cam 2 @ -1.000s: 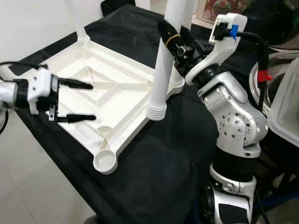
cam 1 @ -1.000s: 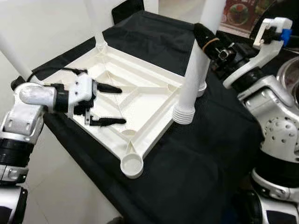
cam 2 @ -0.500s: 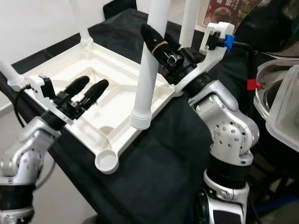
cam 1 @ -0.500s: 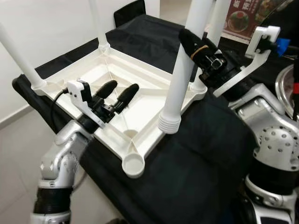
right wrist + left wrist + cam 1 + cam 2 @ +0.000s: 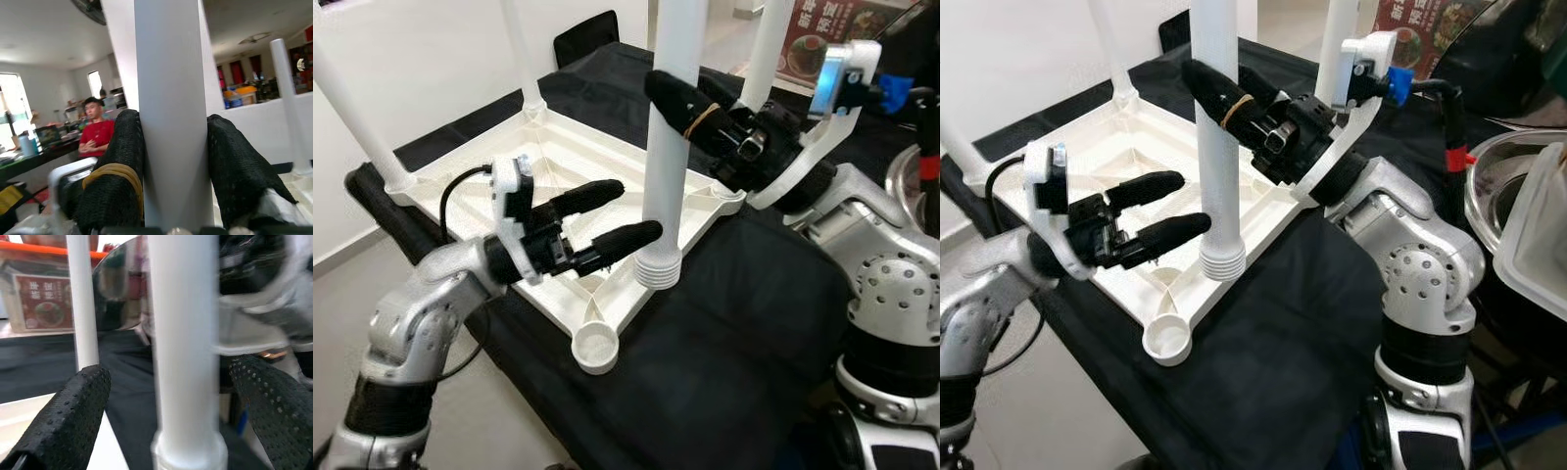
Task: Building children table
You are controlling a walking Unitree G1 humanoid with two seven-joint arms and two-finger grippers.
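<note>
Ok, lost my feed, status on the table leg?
Right gripper shut on loose leg, ribbed end just above tabletop. Left gripper open beside it. Corner socket unfilled.

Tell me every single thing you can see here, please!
Tabletop: one, white, upside down on the cloth.
Fitted legs: three, white, upright in corner sockets.
Loose leg: one, white, upright above the tabletop's near edge.
Empty socket: one, white, nearest corner.
Cloth: one, black, under everything.
Person: one, red shirt, seated far behind.
Left gripper: one, black fingers open, beside the loose leg.
Right gripper: one, black fingers clamping the loose leg.
</note>
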